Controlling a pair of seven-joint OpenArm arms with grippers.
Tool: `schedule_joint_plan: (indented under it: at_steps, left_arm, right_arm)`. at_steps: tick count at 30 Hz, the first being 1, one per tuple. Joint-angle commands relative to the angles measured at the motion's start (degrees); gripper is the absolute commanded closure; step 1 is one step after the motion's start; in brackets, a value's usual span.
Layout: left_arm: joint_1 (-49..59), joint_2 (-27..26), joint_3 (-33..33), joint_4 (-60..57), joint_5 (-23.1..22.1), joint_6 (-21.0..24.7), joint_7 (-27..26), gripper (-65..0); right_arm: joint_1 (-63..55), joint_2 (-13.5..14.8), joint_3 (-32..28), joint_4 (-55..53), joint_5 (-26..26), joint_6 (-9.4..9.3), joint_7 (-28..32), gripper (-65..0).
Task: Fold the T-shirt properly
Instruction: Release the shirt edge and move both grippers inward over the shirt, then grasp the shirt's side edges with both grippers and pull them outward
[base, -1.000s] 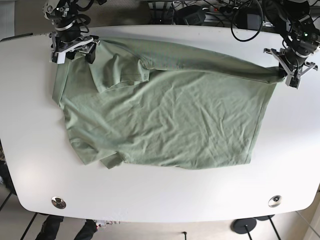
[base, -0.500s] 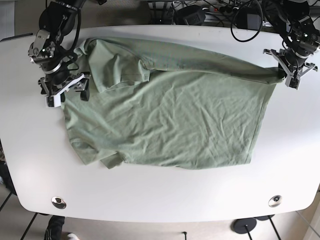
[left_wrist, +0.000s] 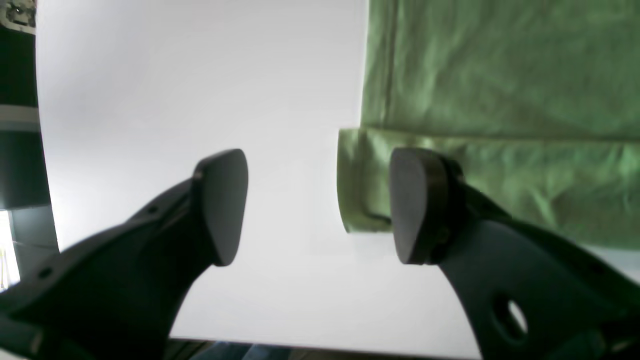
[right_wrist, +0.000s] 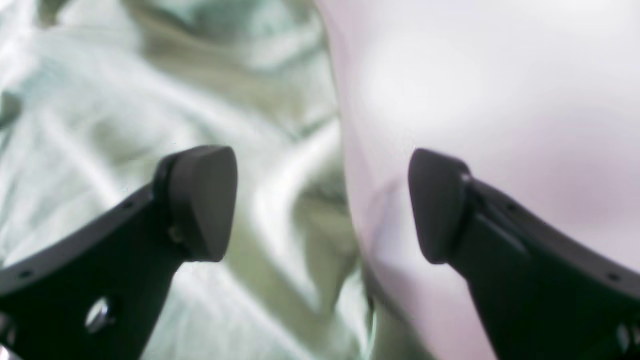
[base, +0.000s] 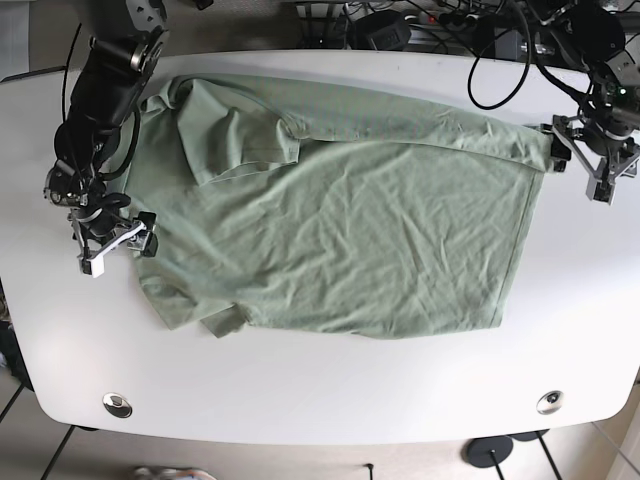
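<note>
The T-shirt (base: 330, 230), sage green and heavily creased, is spread over the middle of the white worktop (base: 300, 390), with one sleeve (base: 240, 140) folded inward over the chest and the far edge rolled into a long ridge. A small corner is turned under at the near hem.

Nearest the shirt's near-side hem, two round metal discs (base: 117, 405) are set into the worktop's rounded front edge. At the shirt's side edge, the right gripper (base: 115, 240) is held with its fingers (right_wrist: 202, 200) spread apart over the cloth's border; nothing is clamped, and the wrist view there is blurred. At the opposite side, beside the rolled far corner, the left gripper (base: 600, 160) is likewise seen with fingers (left_wrist: 415, 205) parted, one pad over the bare worktop and the other just above the folded hem corner (left_wrist: 360, 180), which is not gripped.

The fabric is matte and soft, with a stitched double hem visible in the left wrist view. The worktop is smooth and glossy. Beyond the shirt's far edge, black cables (base: 480, 40) and equipment are bunched behind the worktop.
</note>
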Motion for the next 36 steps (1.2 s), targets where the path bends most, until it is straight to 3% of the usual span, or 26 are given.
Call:
schedule_joint_plan:
  at_steps: [1, 8, 13, 22, 26, 29, 32, 36]
  left_arm:
    - [-2.6, -1.0, -0.3, 1.0, -0.3, 0.3, -0.9, -40.3]
    - [-13.4, -1.0, -0.1, 0.4, 0.1, 0.3, -0.9, -40.4]
    - [-16.5, -1.0, 3.5, 0.4, 0.1, 0.5, -0.9, -40.7]
    - [-19.8, -0.9, 4.1, -7.7, 0.0, 7.6, -1.0, -40.7]
    - [-19.9, -0.9, 4.3, -8.4, 0.0, 7.6, -1.0, -40.7]
    - [-19.5, -0.9, 4.2, -8.5, 0.0, 7.5, -1.0, -40.7]
    - [-19.3, -0.9, 4.2, -8.7, 0.0, 7.5, -1.0, -40.7]
    - [-17.8, -0.9, 4.4, -8.7, 0.0, 7.4, -1.1, -40.7]
  right_arm:
    - [2.1, 0.8, -0.1, -1.6, 0.7, 0.24, 0.3, -50.1]
    - [0.1, -2.2, -4.0, 0.0, 1.1, 0.24, 0.3, -49.8]
    - [-0.8, -2.1, -4.0, 0.9, 1.2, 0.24, 0.3, -49.8]
    - [-1.1, -1.8, -3.9, 0.7, 1.2, 0.24, 0.4, -49.6]
    - [-1.2, -1.7, -3.9, 2.4, 1.2, 0.24, 0.4, -49.6]
    - [-4.4, -1.7, -3.9, 12.4, 1.2, 0.24, -0.3, -49.8]
    - [-7.8, -2.4, -3.9, 24.1, 1.2, 0.24, -5.6, -49.9]
    - [-17.0, -6.0, -3.9, 39.4, 1.3, 0.33, -11.3, -49.8]
